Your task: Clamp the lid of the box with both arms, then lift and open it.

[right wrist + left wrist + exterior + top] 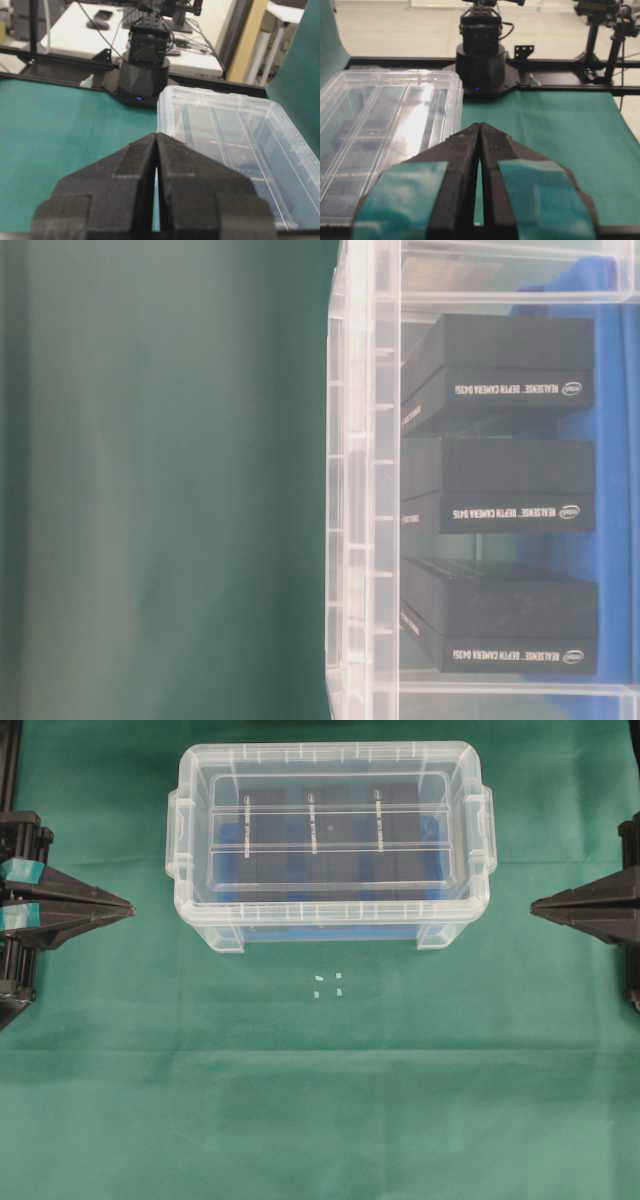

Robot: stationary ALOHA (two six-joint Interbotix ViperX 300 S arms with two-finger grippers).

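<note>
**Closed storage box on a green cloth, both grippers at rest**

A green cloth [320, 1120] covers the work surface; four small white marks [328, 984] lie on it just near of the box. Beyond the cloth, the wrist views show black arm bases, a black frame rail and, in the right wrist view, a white desk [75, 30] with cables. The box [330, 925], a deep clear tub, sits in the far middle of the cloth with the lid [330, 830] seated flat on it. Through the clear wall, three black boxes [500, 500] stand side by side against a blue insert [615, 540]; each bears white lettering reading "REALSENSE DEPTH CAMERA D435i", or "D415" on the middle one, with a small oval logo. The left gripper [128, 906], taped in teal, rests at the left edge with its jaws pressed together, tips pointing toward the box and well apart from it. The right gripper [536, 906], at the right edge, has its jaws likewise together, holding nothing.
</note>
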